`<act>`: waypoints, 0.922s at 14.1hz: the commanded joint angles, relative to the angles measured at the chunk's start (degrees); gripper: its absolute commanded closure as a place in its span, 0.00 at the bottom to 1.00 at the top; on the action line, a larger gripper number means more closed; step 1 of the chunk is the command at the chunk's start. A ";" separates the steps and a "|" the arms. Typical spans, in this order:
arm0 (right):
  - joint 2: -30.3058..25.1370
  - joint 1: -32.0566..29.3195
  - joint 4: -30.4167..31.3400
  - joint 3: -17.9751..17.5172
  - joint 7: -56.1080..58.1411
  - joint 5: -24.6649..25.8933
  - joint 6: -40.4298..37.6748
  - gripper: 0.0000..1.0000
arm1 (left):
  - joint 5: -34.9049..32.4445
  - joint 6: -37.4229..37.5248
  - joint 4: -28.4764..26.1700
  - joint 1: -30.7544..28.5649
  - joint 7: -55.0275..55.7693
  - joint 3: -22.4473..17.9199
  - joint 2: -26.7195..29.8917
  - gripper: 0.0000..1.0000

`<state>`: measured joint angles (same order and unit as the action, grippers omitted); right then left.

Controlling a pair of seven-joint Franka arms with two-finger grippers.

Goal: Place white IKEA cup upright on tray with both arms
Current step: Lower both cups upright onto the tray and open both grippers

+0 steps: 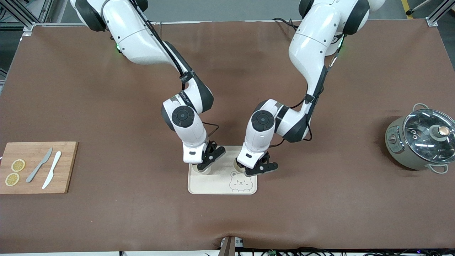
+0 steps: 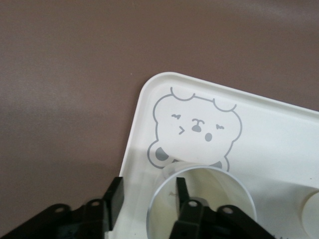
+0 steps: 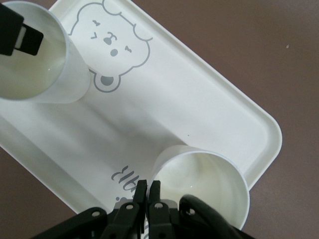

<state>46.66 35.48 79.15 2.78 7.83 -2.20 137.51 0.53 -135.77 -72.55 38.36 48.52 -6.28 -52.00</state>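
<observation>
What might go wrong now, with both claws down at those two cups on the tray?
The right claw seems pinched on the lettering-side cup at its thin rim; pulling away without letting go might tip it. The left claw straddles the bear-side cup, one finger inside, so a sideways exit may drag it across the tray.

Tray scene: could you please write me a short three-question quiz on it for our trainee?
1. True or false: the right gripper is pinched on the rim of the cup by the lettering, which stands upright on the tray.
2. The left gripper is: A) shut in the air over bare table; B) open, with one finger inside and one outside the cup by the bear face; C) gripping the tray's rim.
3. Fill in: the white knife lies on the ___ at the right arm's end of the table.

Key: 1 true; 2 B; 3 cutting board.
</observation>
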 commanded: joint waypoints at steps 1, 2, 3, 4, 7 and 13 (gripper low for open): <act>1.24 0.29 -1.54 0.29 -0.27 0.00 0.04 0.01 | -0.80 3.67 0.22 0.41 1.40 -0.49 1.63 0.00; 1.15 0.29 -1.63 0.29 -0.36 0.00 0.04 0.00 | -0.71 4.28 0.22 0.14 1.40 -0.40 2.07 0.00; 1.06 0.29 -1.89 0.29 -0.27 0.00 0.04 0.00 | -0.62 4.99 0.22 -0.03 1.40 -0.40 2.51 0.00; 0.97 0.20 -1.98 0.29 -0.27 0.00 -0.13 0.00 | -0.62 6.38 0.22 -0.12 1.32 -0.40 3.47 0.00; 0.45 -0.33 -2.33 0.29 -0.36 -0.35 -0.22 0.00 | -0.53 11.56 0.22 -1.78 -0.08 0.21 7.24 0.00; -2.01 -2.69 -3.74 0.29 -0.18 -3.69 -4.08 0.00 | 4.30 23.96 -0.66 -9.34 -19.22 -0.23 16.57 0.00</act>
<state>46.48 34.65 75.46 3.56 7.71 -4.58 136.01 3.53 -114.79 -71.23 31.42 34.73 -6.55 -38.54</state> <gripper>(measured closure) 0.000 0.000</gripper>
